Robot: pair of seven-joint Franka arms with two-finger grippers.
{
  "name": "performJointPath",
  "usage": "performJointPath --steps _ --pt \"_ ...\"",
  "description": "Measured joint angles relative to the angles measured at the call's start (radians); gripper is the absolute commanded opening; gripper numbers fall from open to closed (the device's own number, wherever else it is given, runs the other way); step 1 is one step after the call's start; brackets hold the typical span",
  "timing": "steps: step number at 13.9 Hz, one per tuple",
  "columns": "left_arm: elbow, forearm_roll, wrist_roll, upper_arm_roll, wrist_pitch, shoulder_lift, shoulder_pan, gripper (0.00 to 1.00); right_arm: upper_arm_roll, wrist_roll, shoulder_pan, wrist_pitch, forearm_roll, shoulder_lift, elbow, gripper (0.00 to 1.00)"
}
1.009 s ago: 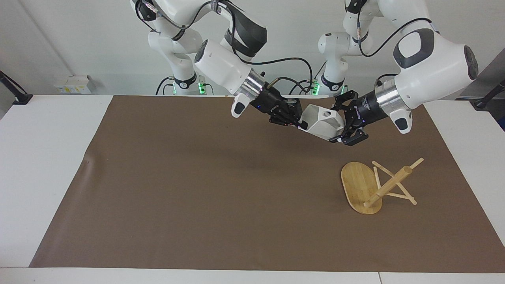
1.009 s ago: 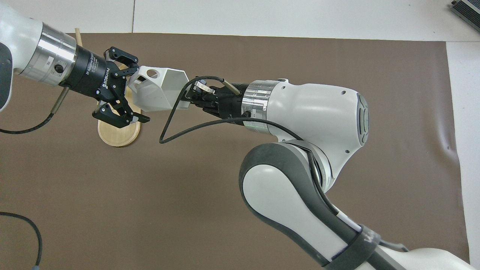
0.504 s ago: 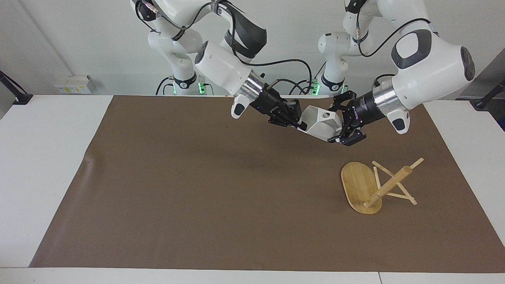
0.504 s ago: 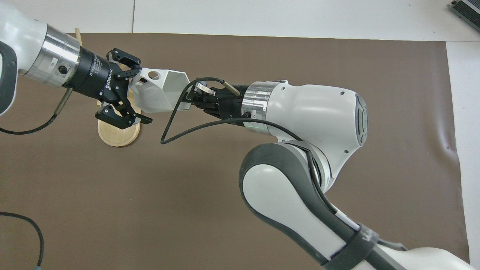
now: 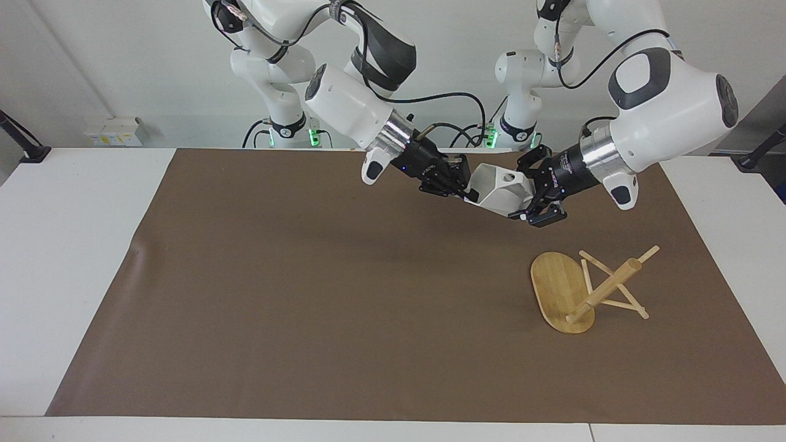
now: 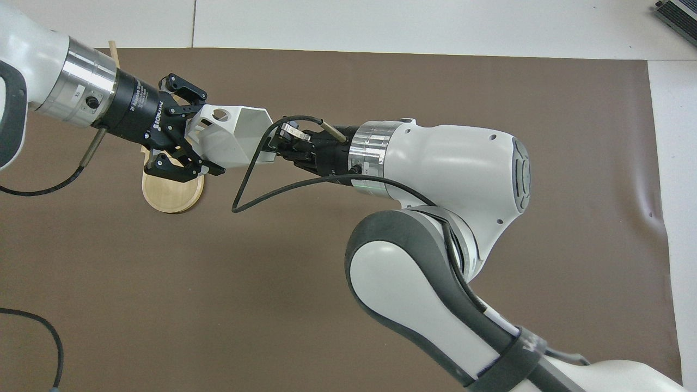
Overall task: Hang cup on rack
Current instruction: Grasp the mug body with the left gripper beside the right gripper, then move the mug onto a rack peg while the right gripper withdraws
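The white faceted cup (image 5: pixel 500 190) is up in the air over the brown mat, lying sideways between my two grippers; it also shows in the overhead view (image 6: pixel 228 136). My right gripper (image 5: pixel 465 190) (image 6: pixel 270 147) is shut on its rim. My left gripper (image 5: pixel 522 193) (image 6: pixel 207 139) is shut around its base end, beside the handle with the round hole. The bamboo rack (image 5: pixel 605 285) is on the mat toward the left arm's end. It stands upright, its post rising and its pegs off the mat. In the overhead view only its base (image 6: pixel 171 193) and one stick show.
The brown mat (image 5: pixel 307 294) covers most of the white table (image 5: pixel 73 258). A black cable (image 6: pixel 256 190) loops from the right wrist. Both forearms stretch across the mat's robot-side half.
My left gripper's fingers have closed in on the cup's base end. The cup and both grippers have shifted slightly; the rack has not moved.
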State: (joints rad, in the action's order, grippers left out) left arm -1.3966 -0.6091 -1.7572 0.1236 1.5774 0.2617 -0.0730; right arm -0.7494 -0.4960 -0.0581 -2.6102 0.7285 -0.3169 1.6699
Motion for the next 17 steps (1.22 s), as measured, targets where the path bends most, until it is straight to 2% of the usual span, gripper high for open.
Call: performJointPath --steps 8,10,12,17 --pt "-0.004 0.014 -0.005 -0.002 -0.001 -0.014 0.0 0.0 -0.003 0.0 0.003 -0.002 0.0 0.0 -0.004 0.0" --pt "-0.006 0.017 -0.01 -0.002 -0.001 -0.017 0.0 0.0 -0.003 0.0 0.004 -0.002 0.0 0.0 -0.005 0.04" --pt "-0.009 0.017 -0.015 -0.003 -0.001 -0.019 0.0 0.0 -0.004 0.0 0.004 -0.002 0.0 -0.001 -0.005 0.15" --pt "-0.015 0.043 -0.024 -0.022 0.001 -0.02 0.002 0.0 -0.001 -0.001 -0.001 -0.004 0.0 -0.001 -0.007 0.57"
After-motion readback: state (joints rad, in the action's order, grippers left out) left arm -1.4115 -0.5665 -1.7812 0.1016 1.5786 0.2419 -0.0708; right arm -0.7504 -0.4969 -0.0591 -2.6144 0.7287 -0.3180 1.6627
